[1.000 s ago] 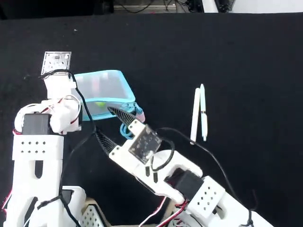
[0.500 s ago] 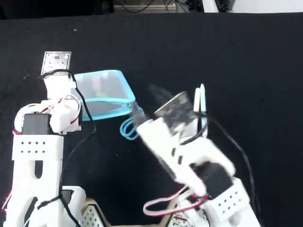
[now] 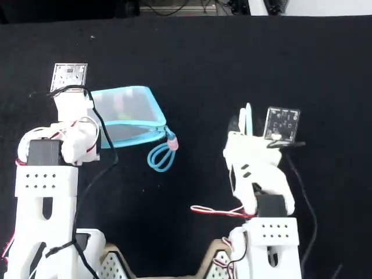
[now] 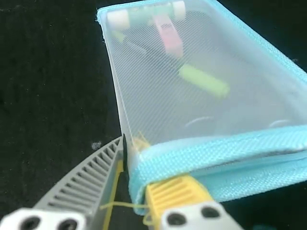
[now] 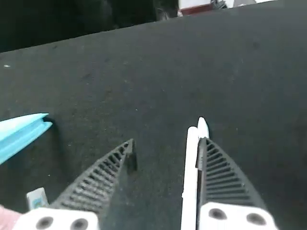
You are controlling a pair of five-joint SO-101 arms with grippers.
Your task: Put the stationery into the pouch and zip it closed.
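The light-blue mesh pouch (image 3: 128, 116) lies at the left with a pink eraser (image 4: 169, 39), a green piece (image 4: 204, 80) and a white piece inside. My left gripper (image 4: 134, 163) is shut on the pouch's (image 4: 192, 96) corner. A pink zip pull (image 3: 172, 144) and a blue cord loop (image 3: 160, 157) trail from the other end. A white pen and a light-blue pen lie side by side at the right, partly hidden under my right arm (image 3: 256, 168). My right gripper (image 5: 166, 143) stands open well above the cloth, one finger over the pens (image 5: 191, 163), nothing held.
A black cloth (image 3: 232, 64) covers the whole table. The pouch's corner (image 5: 21, 132) shows off to one side in the right wrist view. A red and white cable (image 3: 215, 210) lies near the right arm's base.
My right arm has swung from the pouch's zip end over to the right and now stands at the pens. The left arm and the pouch have stayed put.
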